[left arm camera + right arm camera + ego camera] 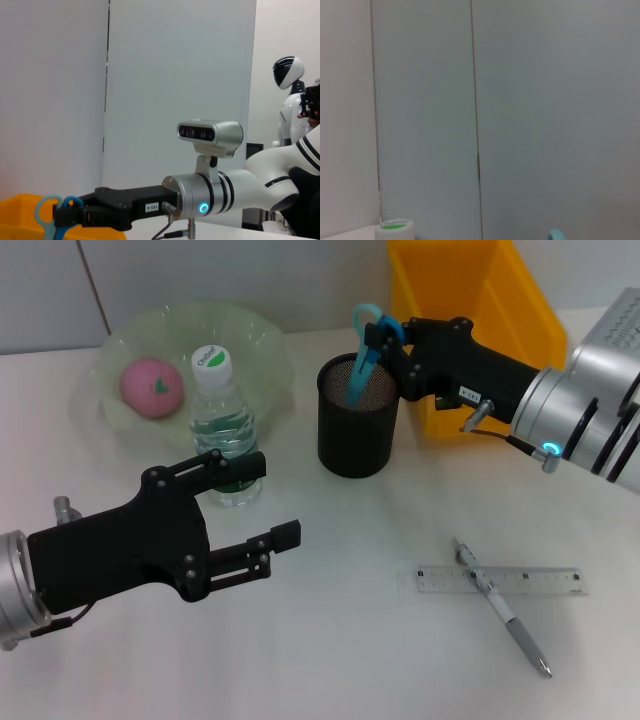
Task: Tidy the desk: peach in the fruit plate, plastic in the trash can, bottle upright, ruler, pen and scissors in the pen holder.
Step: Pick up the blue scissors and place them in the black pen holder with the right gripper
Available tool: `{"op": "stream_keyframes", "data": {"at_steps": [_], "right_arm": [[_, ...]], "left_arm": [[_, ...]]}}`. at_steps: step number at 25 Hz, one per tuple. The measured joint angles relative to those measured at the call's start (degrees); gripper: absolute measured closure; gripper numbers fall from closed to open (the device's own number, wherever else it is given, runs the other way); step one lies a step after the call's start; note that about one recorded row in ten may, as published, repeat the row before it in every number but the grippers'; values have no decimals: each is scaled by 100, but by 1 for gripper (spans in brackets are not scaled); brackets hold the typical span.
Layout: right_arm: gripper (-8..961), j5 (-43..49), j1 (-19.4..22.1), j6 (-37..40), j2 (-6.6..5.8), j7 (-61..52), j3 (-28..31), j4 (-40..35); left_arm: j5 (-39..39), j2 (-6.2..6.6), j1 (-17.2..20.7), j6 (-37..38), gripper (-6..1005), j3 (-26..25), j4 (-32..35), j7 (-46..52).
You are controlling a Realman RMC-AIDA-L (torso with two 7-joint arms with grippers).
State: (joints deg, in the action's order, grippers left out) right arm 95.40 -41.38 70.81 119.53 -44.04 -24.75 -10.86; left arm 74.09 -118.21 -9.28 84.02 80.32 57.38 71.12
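Head view alone shows scissors entering pen holder.

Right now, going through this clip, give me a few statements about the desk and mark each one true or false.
1. The peach lies in the fruit plate. True.
2. The bottle lies on its side. False: it stands upright, cap on top.
3. The right hand holds the scissors at the pen holder, blades inside. True.
4. The ruler is in the pen holder. False: it lies on the desk, with the pen across it.
5. The left hand grips the bottle. False: it is open, beside the bottle.
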Motion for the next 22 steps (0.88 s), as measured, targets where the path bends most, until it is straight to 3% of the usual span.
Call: {"op": "stream_keyframes", "data": {"at_steps": [4,9,13,18,19,20,21,22], "right_arm": [[809,-22,0,-21,8,261,32,145],[602,-54,9,84,8,203,78,131],[521,-200,58,337,-14,-118,86,-31],[420,-228,150,737,-24,-1363,-124,-824],[400,-209,217,895,-36,-1952,-399,-1341],[379,-209,217,895,-36,-1952,-399,-1341],[359,-197,304,1026,-54,-2572,-774,-1956],[318,-197,304,1026,-54,-2572,-774,-1956]], "left_arm": [[0,0,-4,4,244,0,0,-38],[0,0,-70,53,244,-44,-136,-61],[3,9,-81,176,244,-114,-277,-176],[124,23,-90,191,244,-181,-375,-200],[329,21,-106,186,244,-297,-417,-202],[329,21,-106,186,244,-297,-417,-202],[530,15,-143,197,244,-397,-490,-202],[530,15,-143,197,244,-397,-490,-202]]}}
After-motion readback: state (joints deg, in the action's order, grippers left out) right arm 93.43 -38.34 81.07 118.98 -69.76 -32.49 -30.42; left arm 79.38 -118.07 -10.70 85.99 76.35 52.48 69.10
